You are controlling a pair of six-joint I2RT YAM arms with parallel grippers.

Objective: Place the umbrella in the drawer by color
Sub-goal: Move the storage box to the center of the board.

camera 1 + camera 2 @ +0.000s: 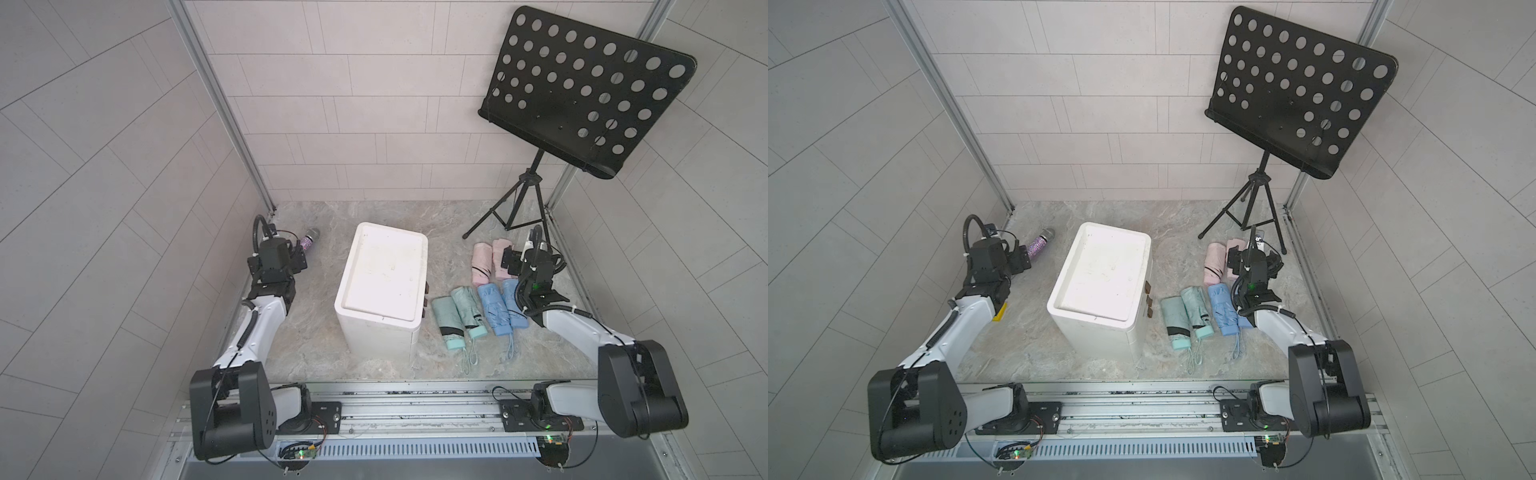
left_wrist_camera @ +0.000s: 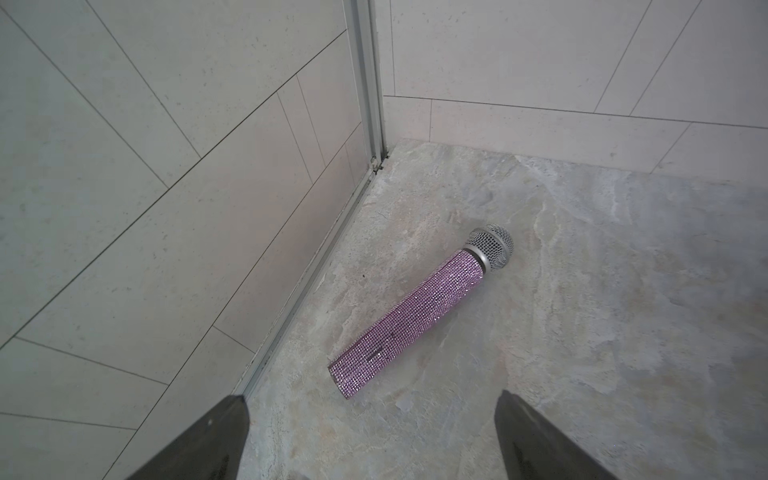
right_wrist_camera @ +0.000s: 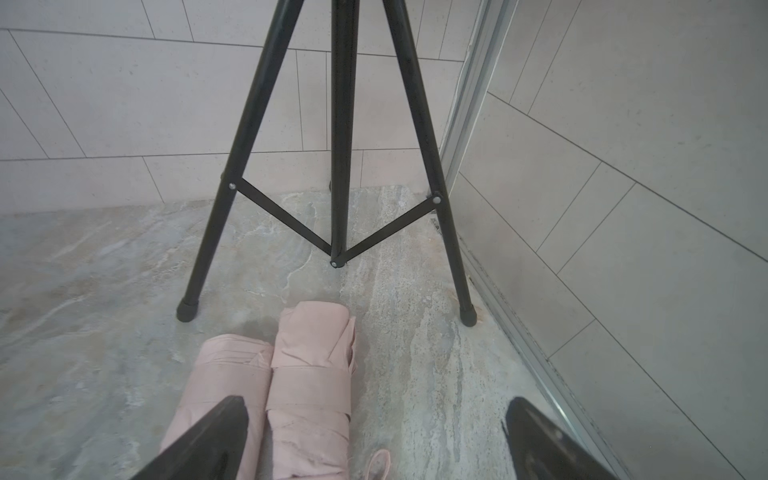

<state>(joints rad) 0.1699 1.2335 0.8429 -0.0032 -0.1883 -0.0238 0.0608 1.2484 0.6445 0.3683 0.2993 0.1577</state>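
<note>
My overhead stereo pair sits high above the mounting rail (image 1: 415,405) side of the desk (image 1: 316,332), looking steeply down and toward the back wall (image 1: 395,104). Both top views take in the whole cell, with the white drawer unit (image 1: 382,282) in the middle and the music stand (image 1: 582,91) at the back right, and only a slight sideways shift between them. The left wrist camera rides low and close, looking past the left end effector (image 2: 370,397) into the far left corner at the microphone (image 2: 419,311), which the top views also show. The right wrist camera looks past the right end effector (image 3: 376,400) at the pink umbrellas (image 3: 309,386) and the stand's tripod legs (image 3: 343,166), both also seen from above.
</note>
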